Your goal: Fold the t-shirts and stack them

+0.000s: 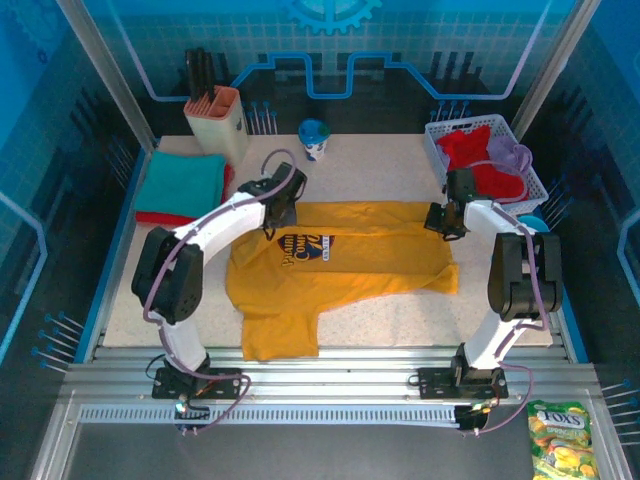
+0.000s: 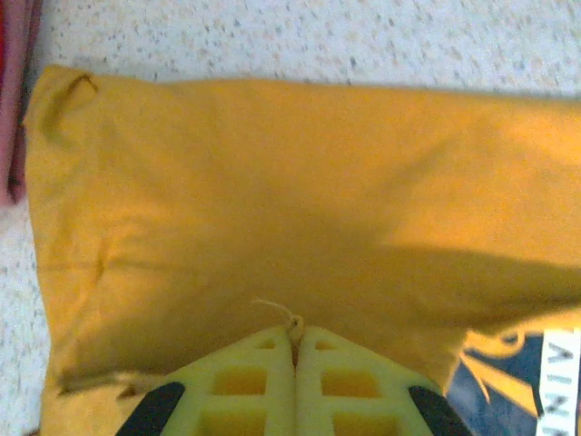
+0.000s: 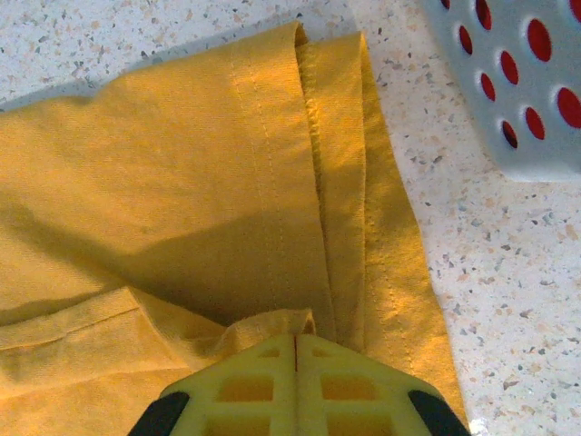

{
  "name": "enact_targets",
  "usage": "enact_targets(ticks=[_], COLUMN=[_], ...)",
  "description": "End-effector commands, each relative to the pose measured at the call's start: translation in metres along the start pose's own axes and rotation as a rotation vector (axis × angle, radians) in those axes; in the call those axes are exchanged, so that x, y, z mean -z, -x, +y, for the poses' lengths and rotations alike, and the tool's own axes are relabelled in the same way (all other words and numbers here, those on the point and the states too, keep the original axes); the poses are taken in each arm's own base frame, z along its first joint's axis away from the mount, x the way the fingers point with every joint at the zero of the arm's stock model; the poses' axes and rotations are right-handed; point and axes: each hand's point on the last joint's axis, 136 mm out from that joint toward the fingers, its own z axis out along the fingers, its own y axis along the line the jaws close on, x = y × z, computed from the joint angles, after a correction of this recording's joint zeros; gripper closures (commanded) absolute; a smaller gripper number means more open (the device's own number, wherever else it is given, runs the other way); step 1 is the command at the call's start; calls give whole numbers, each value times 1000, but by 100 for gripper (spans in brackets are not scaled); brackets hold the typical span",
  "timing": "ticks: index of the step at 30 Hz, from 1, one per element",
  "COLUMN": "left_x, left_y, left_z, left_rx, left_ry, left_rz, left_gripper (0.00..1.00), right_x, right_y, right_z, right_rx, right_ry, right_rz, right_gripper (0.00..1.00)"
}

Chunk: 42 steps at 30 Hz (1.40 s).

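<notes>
A mustard-yellow t-shirt (image 1: pixel 350 260) with a dark blue chest print (image 1: pixel 305 245) lies spread across the middle of the table, one part hanging toward the near edge. My left gripper (image 1: pixel 278 215) is at its far left edge, shut above the yellow cloth (image 2: pixel 272 209); a loose thread sticks out at the closed left gripper (image 2: pixel 294 334). My right gripper (image 1: pixel 441 222) is at the shirt's far right edge, where the hem (image 3: pixel 336 182) is doubled over. The right gripper (image 3: pixel 297 338) is shut on a raised fold of yellow cloth. A folded teal t-shirt (image 1: pixel 185 180) lies on a red one (image 1: pixel 150 216) at the far left.
A white mesh basket (image 1: pixel 438 150) at the far right holds red (image 1: pixel 480 160) and lavender (image 1: pixel 512 155) t-shirts; the basket wall (image 3: pixel 508 82) is close to my right gripper. A beige holder (image 1: pixel 218 122) and a cup (image 1: pixel 314 140) stand at the back. A snack bag (image 1: pixel 560 432) lies off the table.
</notes>
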Motion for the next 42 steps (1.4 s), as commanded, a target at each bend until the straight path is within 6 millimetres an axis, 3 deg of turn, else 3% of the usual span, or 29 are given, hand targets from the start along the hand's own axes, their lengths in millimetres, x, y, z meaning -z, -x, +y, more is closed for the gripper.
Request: enact_targets(ticks=[1,3,5,7,12,14,19,24,31,36,42], left_x=[0,-2,-5,-3,25,35,39,20,-19,-44,-53], left_y=[-42,-58,-72,-81,-76,-72,-69,-70,-70,-64,-66], left_z=[13,11,8,8,1,6,34,68,73,81,93], left_rx=[-25,-33,-48,-59,-59,-50,85,221,344,320,283], left_ry=[117,144,156,177,92,65,-75,-95,-98,-39,21], left_rz=[65,86,110,118,80,87,134,184,249,249,254], left_gripper=[91,86,71,63,56,41,41,43,48,60,66], right_x=[4,4,4,3,6,5,5,4,4,4,4], right_y=[-3,-3,-4,-5,-3,-5,-9,-14,-16,-17,-18], right_z=[2,1,2,1,0,-1,-3,-6,-5,-6,-8], right_rx=[-10,-9,-9,-10,-7,-7,-12,-18,-13,-10,-16], right_ry=[22,21,24,21,16,15,10,12,20,23,17], right_rz=[-5,-4,-4,-1,-8,-6,-2,-8,-9,-6,-5], right_gripper=[100,100,100,100,100,100,100,100,100,100,100])
